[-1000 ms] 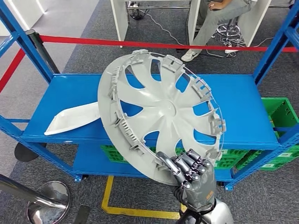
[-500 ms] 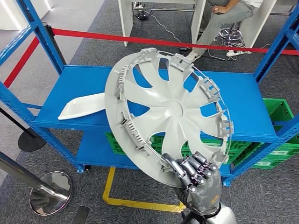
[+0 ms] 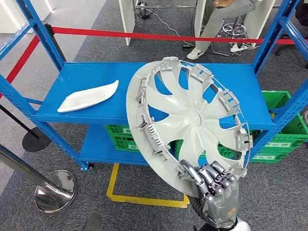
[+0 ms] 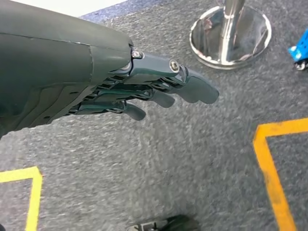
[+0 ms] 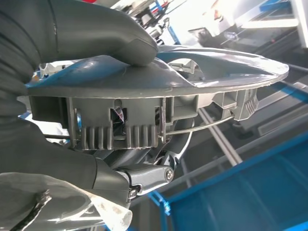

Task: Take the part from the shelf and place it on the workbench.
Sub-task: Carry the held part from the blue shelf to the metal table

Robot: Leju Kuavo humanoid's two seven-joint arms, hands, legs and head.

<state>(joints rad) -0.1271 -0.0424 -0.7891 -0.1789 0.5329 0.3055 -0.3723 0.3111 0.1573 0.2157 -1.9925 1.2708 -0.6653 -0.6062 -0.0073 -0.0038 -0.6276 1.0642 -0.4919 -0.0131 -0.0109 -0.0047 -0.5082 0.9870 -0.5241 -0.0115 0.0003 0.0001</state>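
Observation:
The part is a large grey wheel cover (image 3: pixel 188 120), held tilted in the air in front of the blue shelf (image 3: pixel 91 77), its ribbed inner side facing me. My right hand (image 3: pixel 212 190) grips its lower rim, fingers curled over the edge. In the right wrist view the thumb (image 5: pixel 105 33) presses one face of the wheel cover (image 5: pixel 163 77) and the fingers (image 5: pixel 145 178) clamp the other. My left hand (image 4: pixel 152 89) hangs over the grey carpet with its fingers stretched out and nothing in it.
A white curved panel (image 3: pixel 89 96) lies on the shelf's top level. Green crates (image 3: pixel 287 130) sit on the lower level. A red barrier belt (image 3: pixel 152 35) runs behind the shelf, a chrome post base (image 3: pixel 54 190) stands on the floor at left, and a seated person (image 3: pixel 221 17) is beyond.
The whole view has shifted, so the camera moved. The wheel cover and my right hand sit further right and lower in the picture, and the cover no longer overlaps the white panel.

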